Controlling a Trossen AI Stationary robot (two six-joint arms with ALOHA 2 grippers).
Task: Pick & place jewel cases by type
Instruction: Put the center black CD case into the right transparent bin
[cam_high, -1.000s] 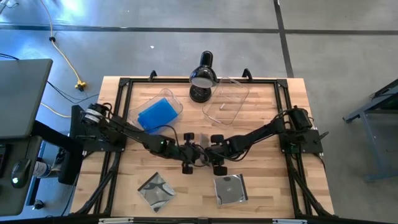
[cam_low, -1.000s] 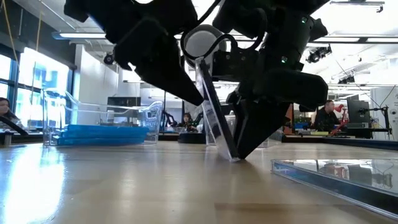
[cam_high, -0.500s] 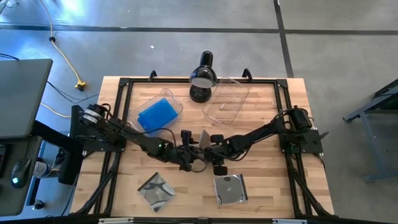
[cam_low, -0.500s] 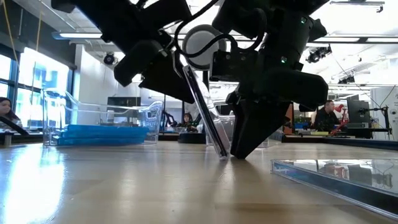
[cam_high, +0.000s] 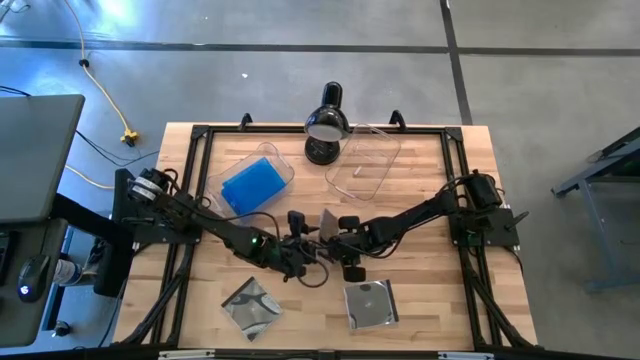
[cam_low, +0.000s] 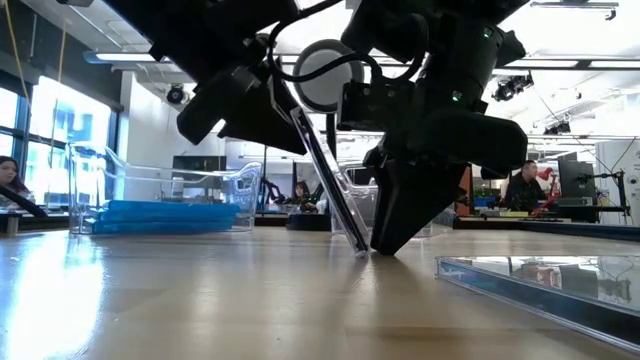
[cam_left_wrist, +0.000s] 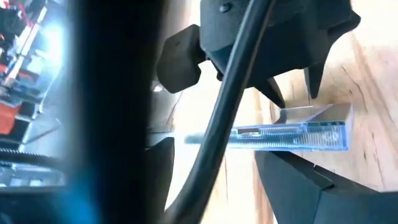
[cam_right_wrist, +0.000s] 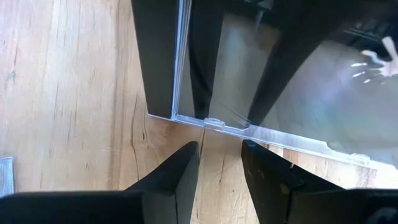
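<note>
A clear jewel case (cam_low: 325, 175) stands tilted on its lower edge at the table's middle and also shows in the high view (cam_high: 328, 222). My left gripper (cam_low: 262, 110) is part open at its upper part. My right gripper (cam_right_wrist: 219, 152) points down just behind the case's lower edge, its fingers a narrow gap apart with nothing between them. Two more clear cases with silvery discs lie flat near the front edge, one on the left (cam_high: 250, 303) and one on the right (cam_high: 370, 303). Blue cases (cam_high: 250, 183) lie stacked in a clear tub. My left gripper is at the clear case's upper part (cam_low: 290, 115) with its two fingers apart, coming slanting from above and the table's left. The case leans with its top toward the left arm, its lower edge (cam_low: 358, 248) on the table. My right gripper's fingertips (cam_low: 385, 240) stand on the table beside the case's lower edge (cam_right_wrist: 211, 121); I cannot tell whether they touch it.
An empty clear tub (cam_high: 362, 160) stands at the back right, a black desk lamp (cam_high: 325, 125) at the back middle. Both arms meet at the table's middle. People sit in the room beyond the table.
My left gripper has risen a little and turned, opening wider. The case has tipped further, its top toward the left, while its lower edge has stayed on the table by my right gripper.
</note>
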